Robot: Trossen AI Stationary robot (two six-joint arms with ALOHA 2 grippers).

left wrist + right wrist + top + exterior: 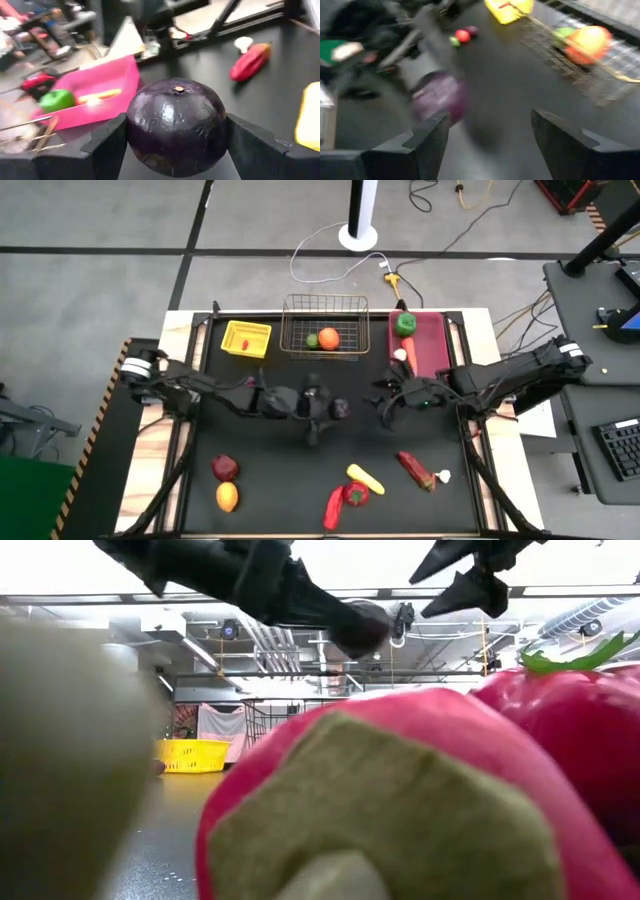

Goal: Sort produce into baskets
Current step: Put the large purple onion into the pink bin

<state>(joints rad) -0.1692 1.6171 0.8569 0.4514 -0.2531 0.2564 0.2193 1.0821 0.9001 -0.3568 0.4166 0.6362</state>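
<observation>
Glossy purple fruit (177, 127); wire-metal basket (324, 326); matt table (300, 460).

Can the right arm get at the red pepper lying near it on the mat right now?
Probably yes: the right gripper is open and empty, and the red pepper lies clear on the mat with only a small white piece beside it.

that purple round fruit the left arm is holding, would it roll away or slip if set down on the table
Probably rolls: the purple fruit looks nearly spherical, with no flat side showing. Its skin is glossy, so it may slip between the left tool's flat fingers. It keeps its shape in the grip, so likely stiff.
</observation>
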